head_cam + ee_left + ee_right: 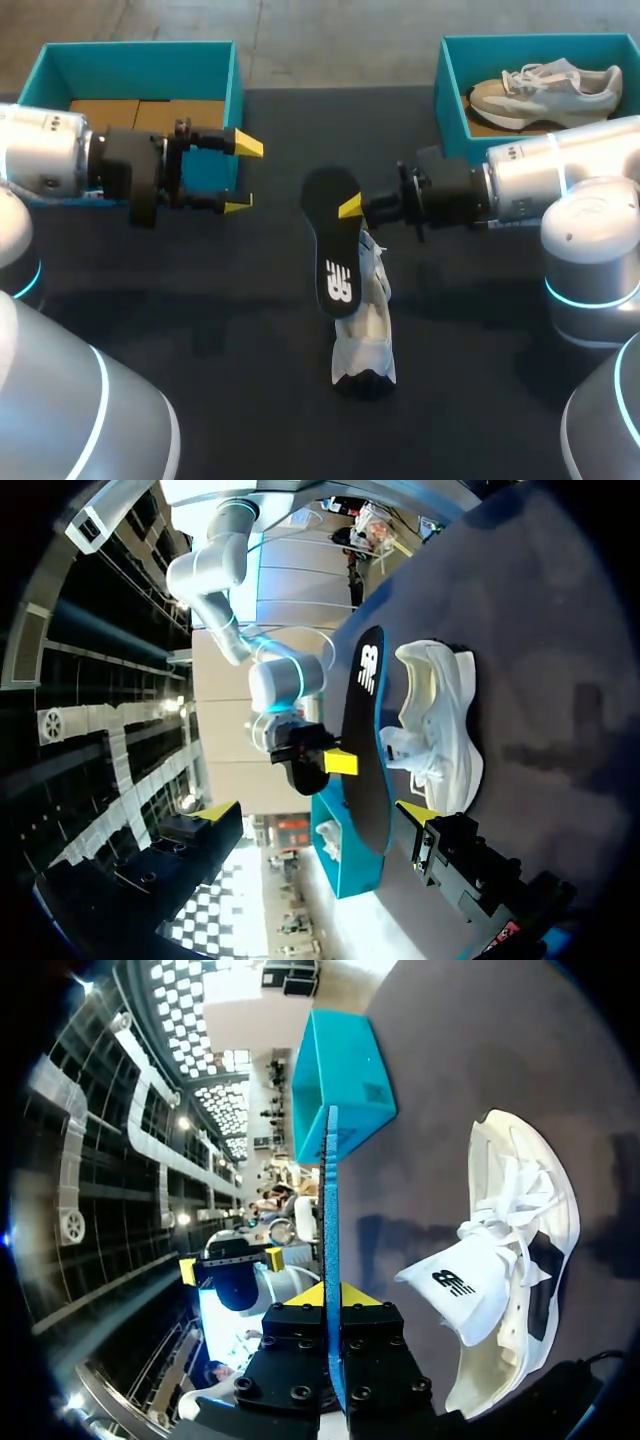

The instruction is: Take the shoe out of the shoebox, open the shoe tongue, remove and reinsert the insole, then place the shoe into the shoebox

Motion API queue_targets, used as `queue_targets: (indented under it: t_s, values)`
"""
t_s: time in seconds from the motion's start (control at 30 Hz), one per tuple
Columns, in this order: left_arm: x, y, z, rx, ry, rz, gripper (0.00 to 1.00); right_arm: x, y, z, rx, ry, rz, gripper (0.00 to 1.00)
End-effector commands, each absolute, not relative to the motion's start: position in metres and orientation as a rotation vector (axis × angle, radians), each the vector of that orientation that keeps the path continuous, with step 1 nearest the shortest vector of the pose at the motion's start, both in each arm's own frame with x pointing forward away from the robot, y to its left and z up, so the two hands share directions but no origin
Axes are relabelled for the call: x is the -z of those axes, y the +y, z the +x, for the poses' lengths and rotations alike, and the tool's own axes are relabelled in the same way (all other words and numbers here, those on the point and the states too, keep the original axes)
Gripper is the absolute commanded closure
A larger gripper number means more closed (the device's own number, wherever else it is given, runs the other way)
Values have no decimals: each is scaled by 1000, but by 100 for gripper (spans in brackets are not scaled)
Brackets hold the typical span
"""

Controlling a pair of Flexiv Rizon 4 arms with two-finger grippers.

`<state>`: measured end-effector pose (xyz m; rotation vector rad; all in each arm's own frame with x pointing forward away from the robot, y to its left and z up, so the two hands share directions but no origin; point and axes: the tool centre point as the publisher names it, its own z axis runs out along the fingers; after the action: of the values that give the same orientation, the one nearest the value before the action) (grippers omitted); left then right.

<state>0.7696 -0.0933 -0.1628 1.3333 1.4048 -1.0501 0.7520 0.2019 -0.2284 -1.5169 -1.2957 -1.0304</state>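
My right gripper (350, 207) is shut on a black insole (335, 250) with a white logo, held on edge above the table's middle. In the right wrist view the insole (330, 1230) shows edge-on, blue, clamped between the yellow tips of the right gripper (326, 1296). The white shoe (365, 340) lies on the table just below and beside it, tongue pulled open (465, 1280). My left gripper (244, 176) hangs open to the left of the insole, apart from it, and holds nothing. From the left wrist the insole (365, 740) and shoe (440, 730) lie ahead of the open left gripper (316, 812).
A teal shoebox (232, 75) with a cardboard insert stands at the back left behind my left gripper. A second teal box (450, 100) at the back right holds a grey-beige sneaker (545, 88). Dark tabletop (230, 300) surrounds the shoe.
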Motion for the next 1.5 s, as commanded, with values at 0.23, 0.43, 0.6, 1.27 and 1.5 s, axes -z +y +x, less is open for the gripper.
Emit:
queue_targets:
  t_s: [0.23, 0.43, 0.6, 1.27, 1.5]
  values:
    - [177, -101, 770, 1094, 1405, 1314, 0, 224, 203, 746, 1058, -1288, -1506, 100]
    - [184, -108, 769, 1109, 1417, 1307, 0, 222, 204, 746, 1073, -1280, -1501, 100]
    - [188, -112, 766, 1097, 1409, 1280, 0, 221, 204, 746, 1076, -1277, -1501, 100]
    - [214, -140, 758, 1197, 1367, 1209, 27, 221, 204, 746, 1076, -1277, -1501, 100]
    - [217, -149, 759, 1184, 1349, 1187, 50, 221, 204, 746, 1076, -1277, -1501, 100]
